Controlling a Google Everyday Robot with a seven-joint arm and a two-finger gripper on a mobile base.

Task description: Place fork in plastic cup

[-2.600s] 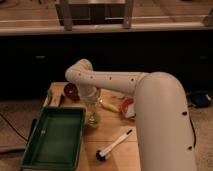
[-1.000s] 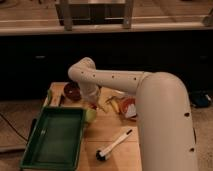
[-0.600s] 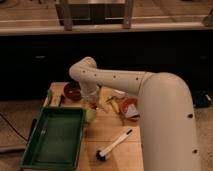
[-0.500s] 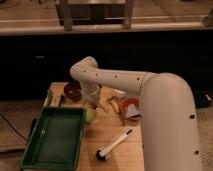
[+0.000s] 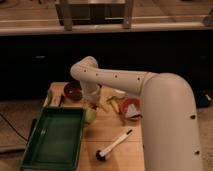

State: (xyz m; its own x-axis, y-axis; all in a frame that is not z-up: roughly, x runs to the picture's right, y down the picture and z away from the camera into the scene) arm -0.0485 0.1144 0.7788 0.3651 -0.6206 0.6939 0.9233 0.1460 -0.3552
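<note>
The plastic cup (image 5: 90,115), small and pale yellow-green, stands upright on the wooden table beside the green tray's far right corner. My gripper (image 5: 93,102) hangs at the end of the white arm, pointing down just above the cup's mouth. It is open and I see nothing in it. I cannot make out the fork; the wrist hides the space right above the cup.
A green tray (image 5: 35,152) fills the table's front left. A dark red bowl (image 5: 73,91) sits behind it. A banana (image 5: 114,104) and an orange-red packet (image 5: 131,108) lie to the right of the cup. A black-and-white brush (image 5: 115,144) lies near the front. My white arm (image 5: 165,115) covers the right side.
The wrist has lifted a little away from the cup, and the elbow has drifted slightly to the right. The cup has shifted slightly back and left, towards the tray, and the other things have stayed where they were.
</note>
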